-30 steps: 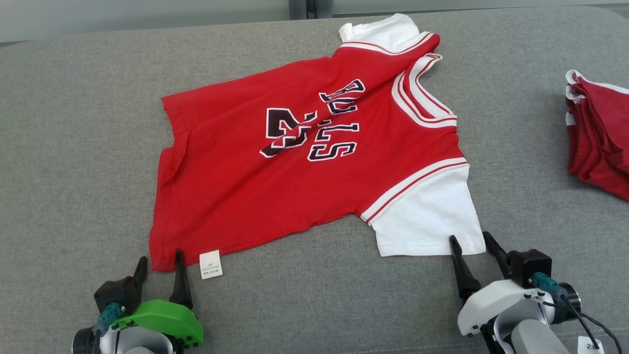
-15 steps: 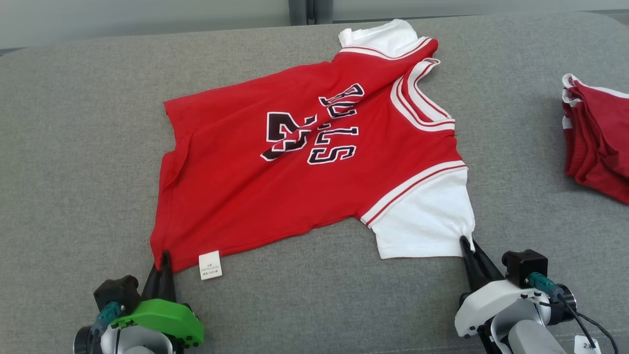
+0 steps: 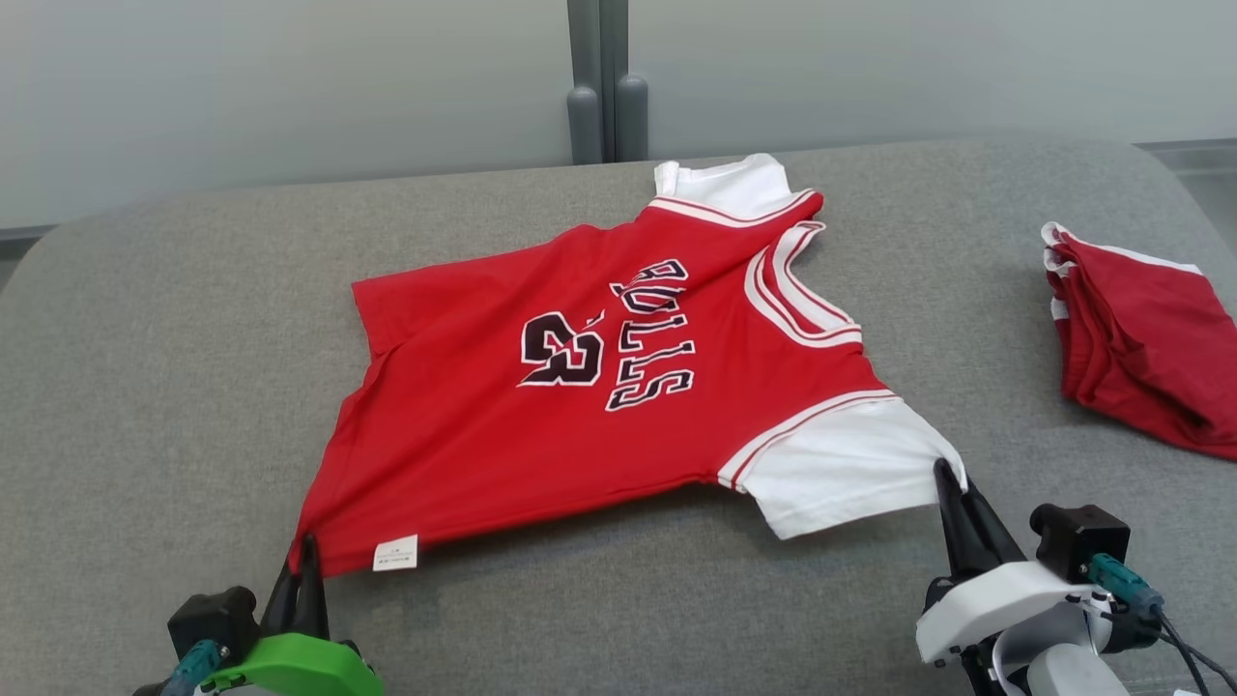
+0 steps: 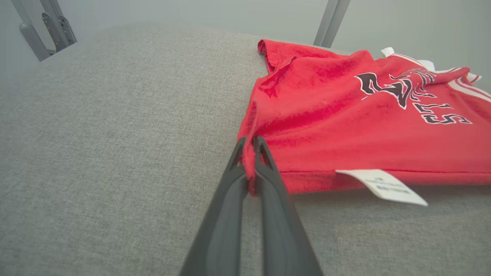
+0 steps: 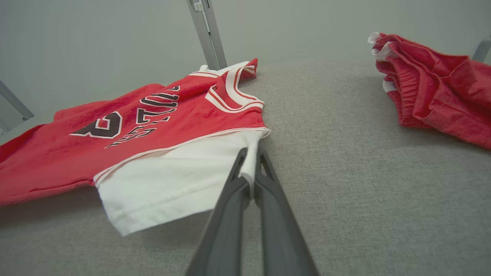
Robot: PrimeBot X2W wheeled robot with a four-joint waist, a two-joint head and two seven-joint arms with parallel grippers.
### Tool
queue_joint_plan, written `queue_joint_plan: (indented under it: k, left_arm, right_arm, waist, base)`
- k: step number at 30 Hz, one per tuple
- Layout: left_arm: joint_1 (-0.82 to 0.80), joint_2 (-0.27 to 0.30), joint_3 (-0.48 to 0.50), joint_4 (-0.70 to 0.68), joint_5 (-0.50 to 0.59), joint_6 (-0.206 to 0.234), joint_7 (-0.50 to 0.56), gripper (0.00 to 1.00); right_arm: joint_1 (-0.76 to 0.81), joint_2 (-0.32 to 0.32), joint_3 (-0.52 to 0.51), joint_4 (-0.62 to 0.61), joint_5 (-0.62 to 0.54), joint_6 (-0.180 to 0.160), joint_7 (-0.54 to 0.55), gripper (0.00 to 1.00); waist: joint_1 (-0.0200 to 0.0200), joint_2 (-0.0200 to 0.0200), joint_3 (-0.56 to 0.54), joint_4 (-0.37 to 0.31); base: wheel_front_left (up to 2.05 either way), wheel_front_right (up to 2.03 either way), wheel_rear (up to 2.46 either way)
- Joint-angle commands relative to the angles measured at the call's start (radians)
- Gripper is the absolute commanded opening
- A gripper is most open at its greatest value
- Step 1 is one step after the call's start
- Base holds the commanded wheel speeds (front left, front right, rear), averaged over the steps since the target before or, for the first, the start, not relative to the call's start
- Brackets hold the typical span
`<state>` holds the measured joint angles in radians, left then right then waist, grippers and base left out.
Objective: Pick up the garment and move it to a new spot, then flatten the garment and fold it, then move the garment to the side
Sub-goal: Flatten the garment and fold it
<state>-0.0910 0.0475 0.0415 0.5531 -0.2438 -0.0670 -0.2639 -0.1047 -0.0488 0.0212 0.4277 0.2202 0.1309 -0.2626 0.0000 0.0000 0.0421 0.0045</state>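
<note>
Your left gripper point(image 4: 250, 143) is clenched on the near hem corner of the red jersey point(image 3: 580, 416), with a fold of red cloth pinched in the closed jaws. A white care label point(image 4: 381, 186) hangs off the hem just beside that grip. Your right gripper point(image 5: 251, 155) is clamped on the outer corner of the near white sleeve point(image 5: 165, 184).

The jersey lies printed side up in the middle of the grey padded surface point(image 3: 145, 387), hem to your left and collar to your right. Its near edge is raised between the two grips, with shadow under it. The far half rests on the padding.

This looks like the first step: the pick-up is made and the carry to a new spot is not yet done. The next move probably calls for raising both arms together, level and evenly spaced, so that the cloth hangs taut and neither corner slips.

To your left, bare padding runs wide and open. To your right, a pile of red cloth point(image 3: 1140, 358) lies well apart from the sleeve, which narrows that side. The far sleeve sits near the back edge of the surface, with a pale wall and a grey post point(image 3: 599, 106) behind.
</note>
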Motion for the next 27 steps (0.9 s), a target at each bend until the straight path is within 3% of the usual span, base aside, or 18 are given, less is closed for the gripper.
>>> queue_joint_plan:
  k: [1,6,13,21,27]
  left_arm:
    - [-0.01,0.006,0.006,-0.011,0.015,-0.01,0.0,0.0]
    - [-0.075,0.006,-0.005,-0.044,0.036,-0.032,0.0,0.0]
    - [-0.327,0.034,-0.039,-0.054,0.084,-0.056,0.0,0.0]
    - [-0.872,0.137,-0.145,0.107,0.132,-0.063,0.0,0.0]
    - [-1.268,0.2,-0.163,0.24,0.176,-0.049,0.001,0.0]
  right_arm:
    - [-0.002,-0.004,-0.008,-0.022,0.006,-0.001,-0.003,0.0]
    - [-0.047,-0.004,-0.011,-0.083,0.009,-0.001,-0.003,0.0]
    - [-0.271,-0.039,-0.019,-0.121,-0.022,-0.001,-0.003,0.0]
    - [-0.803,-0.173,-0.018,0.005,-0.029,-0.001,-0.003,0.0]
    - [-1.236,-0.23,-0.026,0.13,-0.147,-0.001,-0.003,0.0]
  waist:
    - [0.0,0.0,-0.035,-0.01]
    - [0.0,0.0,0.017,-0.013]
    - [0.0,0.0,0.214,-0.006]
    - [0.0,0.0,0.464,0.013]
    - [0.0,0.0,0.543,0.009]
  base:
    - [0.0,0.0,0.0]
    - [0.0,0.0,0.0]
    - [0.0,0.0,0.0]
    - [0.0,0.0,0.0]
    - [0.0,0.0,0.0]
